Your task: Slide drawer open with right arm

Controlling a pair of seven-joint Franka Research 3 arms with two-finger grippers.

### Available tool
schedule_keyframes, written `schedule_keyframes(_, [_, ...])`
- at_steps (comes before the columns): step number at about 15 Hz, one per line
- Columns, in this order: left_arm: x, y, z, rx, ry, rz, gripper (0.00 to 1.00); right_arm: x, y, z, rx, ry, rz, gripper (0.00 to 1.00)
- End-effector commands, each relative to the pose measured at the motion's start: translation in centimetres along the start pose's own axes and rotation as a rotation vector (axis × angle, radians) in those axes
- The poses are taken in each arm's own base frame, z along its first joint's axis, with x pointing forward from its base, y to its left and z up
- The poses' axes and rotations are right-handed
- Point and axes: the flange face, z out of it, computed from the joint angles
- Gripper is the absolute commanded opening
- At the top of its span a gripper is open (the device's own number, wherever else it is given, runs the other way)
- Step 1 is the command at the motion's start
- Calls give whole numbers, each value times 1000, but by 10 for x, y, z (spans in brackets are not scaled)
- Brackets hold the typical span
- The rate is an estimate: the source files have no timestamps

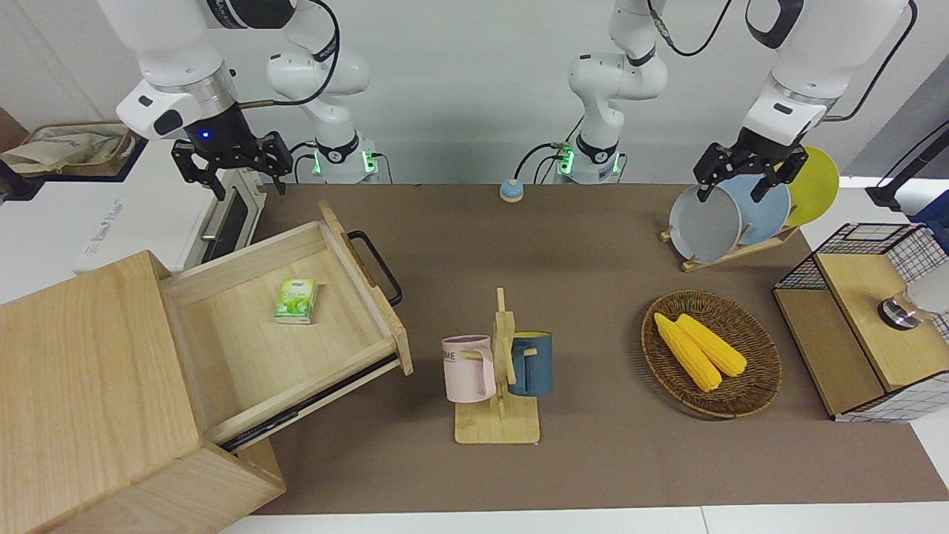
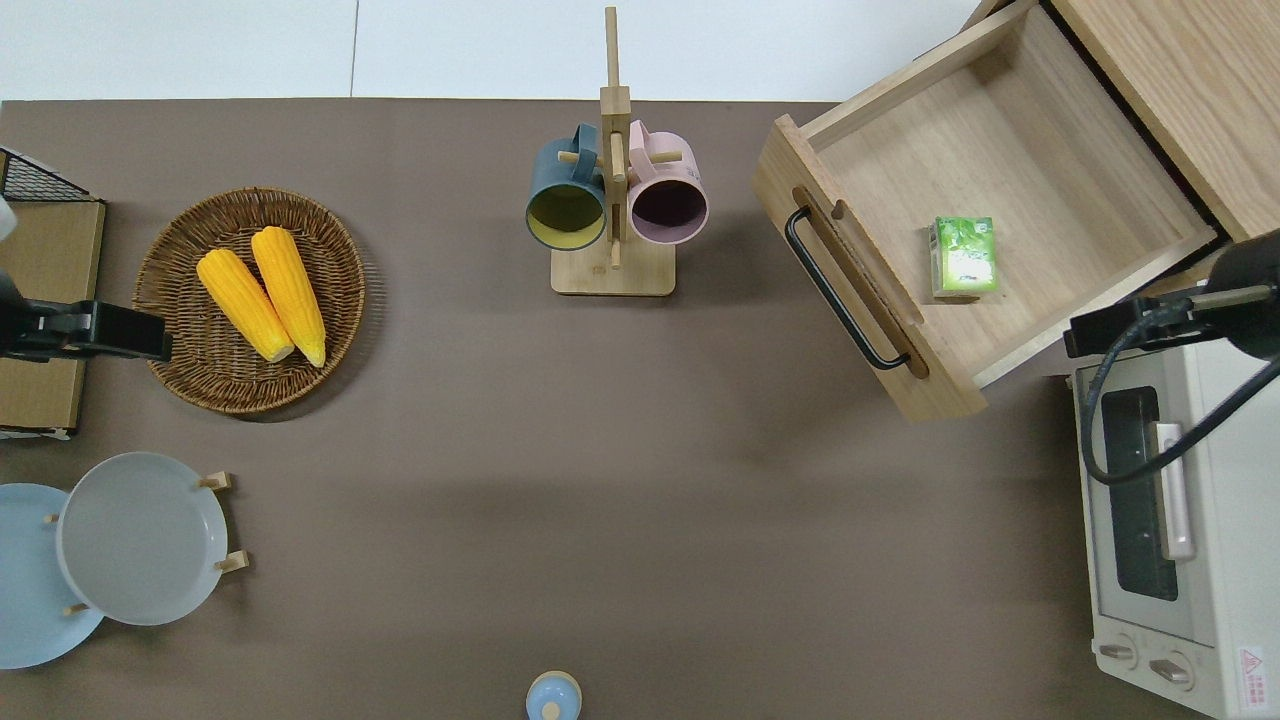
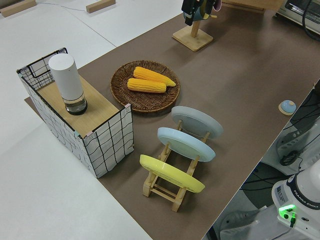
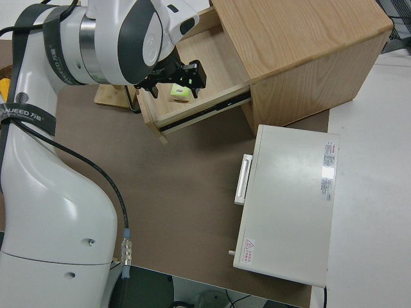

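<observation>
The drawer (image 1: 282, 326) is being shown pulled well out of the light-wood cabinet (image 1: 89, 400) at the right arm's end of the table, its black bar handle (image 1: 378, 267) untouched and a small green carton (image 1: 296, 300) lying on its floor. The right gripper (image 1: 231, 172) is being held in the air with its fingers spread and nothing between them, above the drawer's front corner, beside the white toaster oven (image 2: 1170, 530) that stands nearer to the robots than the drawer, while the left gripper (image 1: 745, 182) is parked, fingers likewise apart and empty. The cabinet is being cut off at the picture edges, and the brown table mat (image 2: 600, 450) around the drawer is being edged by white tabletop.
</observation>
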Motion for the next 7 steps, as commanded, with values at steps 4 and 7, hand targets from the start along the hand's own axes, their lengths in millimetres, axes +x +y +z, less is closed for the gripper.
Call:
schedule_keyframes(4, [4, 0, -2, 16, 7, 8, 995, 0, 5, 5, -34, -4, -18, 987])
schedule_keyframes(7, [4, 0, -2, 14, 7, 8, 998, 1, 9, 5, -31, -7, -15, 987])
